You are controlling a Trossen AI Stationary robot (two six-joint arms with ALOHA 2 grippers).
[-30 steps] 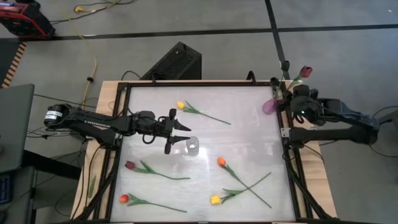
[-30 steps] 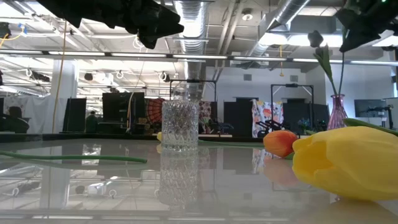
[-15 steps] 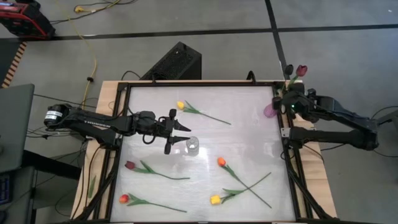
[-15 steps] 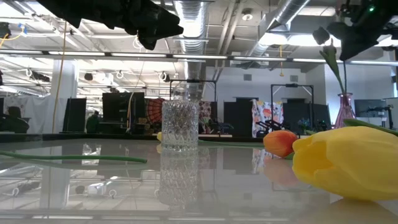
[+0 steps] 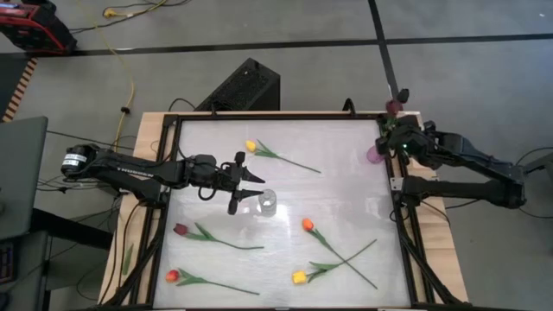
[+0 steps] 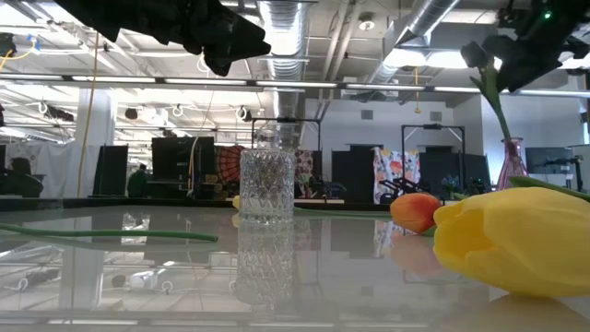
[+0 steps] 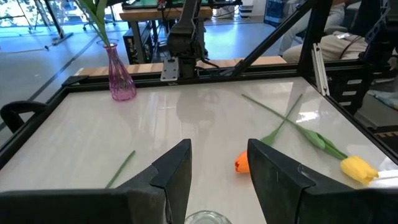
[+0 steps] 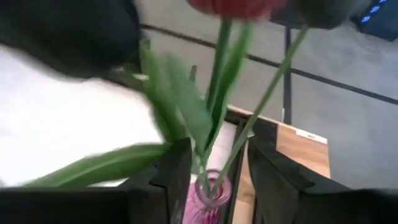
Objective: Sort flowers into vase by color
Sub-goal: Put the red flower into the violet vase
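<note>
A pink vase (image 5: 374, 153) stands at the table's far right edge. A dark maroon tulip (image 5: 395, 106) stands in it by its stem (image 6: 498, 111), leaning. My right gripper (image 5: 386, 136) hovers right above the vase, open, with green stems and leaves (image 8: 214, 124) running between its fingers down into the vase's mouth (image 8: 208, 193). My left gripper (image 5: 257, 185) waits open above a clear glass vase (image 5: 267, 201) at mid-table. Several tulips lie flat on the table: yellow (image 5: 251, 146), maroon (image 5: 180, 230), red (image 5: 172, 276), orange (image 5: 307, 225) and yellow (image 5: 298, 277). My right gripper has its fingers (image 8: 177, 177) on either side of the tulip's stem (image 8: 211, 146), coming from above. I cannot tell whether a finger touches the stem. The stem's lower end sits in the pink vase and the head rises above the gripper.
A black frame rail (image 5: 397, 186) runs along the table's right edge beside the pink vase. The crossed stems of the orange and yellow tulips (image 5: 346, 257) lie near the front right. The middle of the table toward the far side has a yellow tulip lying on it.
My right gripper has opened and sunk slightly over the pink vase, letting go of the maroon tulip. The tulip's head has shifted left, and its stem now stands more upright in the vase.
</note>
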